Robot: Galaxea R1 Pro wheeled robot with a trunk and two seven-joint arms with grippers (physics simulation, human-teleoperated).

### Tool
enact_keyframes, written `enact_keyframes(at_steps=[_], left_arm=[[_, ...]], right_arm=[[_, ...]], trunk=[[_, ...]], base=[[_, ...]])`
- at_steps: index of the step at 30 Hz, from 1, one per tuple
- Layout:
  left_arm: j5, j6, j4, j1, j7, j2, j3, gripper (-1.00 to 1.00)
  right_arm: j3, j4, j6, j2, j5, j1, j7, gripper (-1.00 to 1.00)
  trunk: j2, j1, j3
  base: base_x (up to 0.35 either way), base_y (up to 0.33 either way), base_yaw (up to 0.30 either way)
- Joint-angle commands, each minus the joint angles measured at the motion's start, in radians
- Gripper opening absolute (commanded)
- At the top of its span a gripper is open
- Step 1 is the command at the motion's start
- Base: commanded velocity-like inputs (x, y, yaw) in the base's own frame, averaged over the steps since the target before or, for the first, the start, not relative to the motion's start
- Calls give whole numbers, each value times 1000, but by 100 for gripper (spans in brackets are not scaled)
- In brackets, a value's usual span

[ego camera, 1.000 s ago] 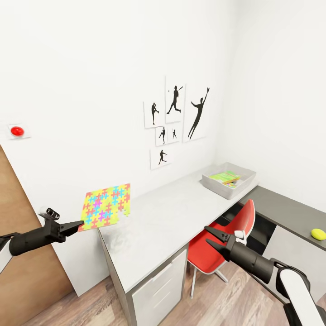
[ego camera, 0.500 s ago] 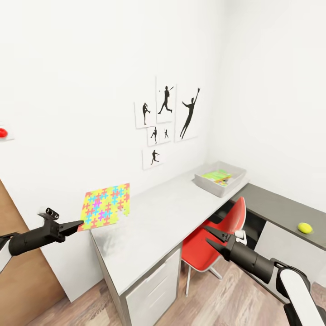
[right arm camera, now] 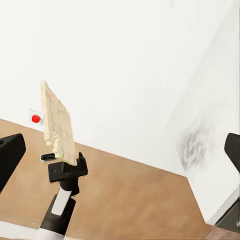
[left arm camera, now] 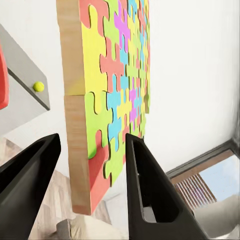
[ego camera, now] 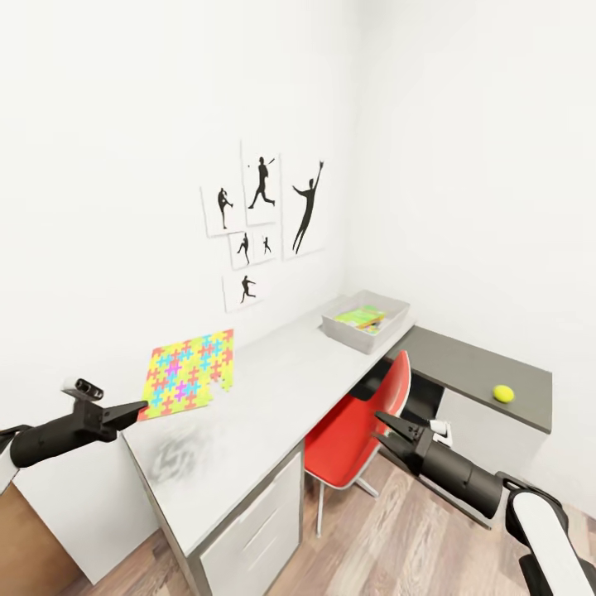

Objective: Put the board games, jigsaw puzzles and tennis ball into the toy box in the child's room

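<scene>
White walls with black athlete silhouette pictures (ego camera: pixel 263 222) back a long pale worktop (ego camera: pixel 273 397), which meets a lower dark grey cabinet (ego camera: pixel 480 372) at about 3 o'clock in the head view. At 9 o'clock the left end effector (ego camera: pixel 139 406) is clamped on the lower corner of 1 jigsaw puzzle (ego camera: pixel 189 372), carrying it tilted in the air over the near end of the worktop; the left wrist view shows the 2 fingers (left arm camera: pixel 145 190) pinching the board's edge (left arm camera: pixel 80 125), likely so the flat sheet clears the surface during transport. The toy box (ego camera: pixel 367 320) sits at the far end, between 3 and 4 o'clock, with colourful items already inside. The tennis ball (ego camera: pixel 502 393) rests on the cabinet, well apart from the box. The right end effector (ego camera: pixel 389 434), at 5 o'clock, is spread wide and empty beside a red chair (ego camera: pixel 356 430).
</scene>
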State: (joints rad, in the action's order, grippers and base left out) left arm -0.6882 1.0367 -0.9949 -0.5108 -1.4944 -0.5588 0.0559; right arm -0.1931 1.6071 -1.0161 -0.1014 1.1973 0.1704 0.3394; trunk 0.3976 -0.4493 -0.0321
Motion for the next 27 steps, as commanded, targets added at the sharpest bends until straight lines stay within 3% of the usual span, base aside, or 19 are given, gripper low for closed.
enact_keyframes(at_steps=[1,10,27], left_arm=[[-1,11,-2,0,-13,-3,-1,-100],[0,11,-5,0,-33,-18,-7,-100],[1,11,-2,0,-33,-20,-10,-100]], right_arm=[[-2,0,-4,0,-10,1,11,100],[-8,-1,-4,0,-9,1,11,100],[-9,-1,-3,0,-10,0,12,100]], trunk=[[2,-1,-2],[2,-1,-2],[2,-1,-2]], base=[[0,0,-281],[0,0,-281],[0,0,-279]])
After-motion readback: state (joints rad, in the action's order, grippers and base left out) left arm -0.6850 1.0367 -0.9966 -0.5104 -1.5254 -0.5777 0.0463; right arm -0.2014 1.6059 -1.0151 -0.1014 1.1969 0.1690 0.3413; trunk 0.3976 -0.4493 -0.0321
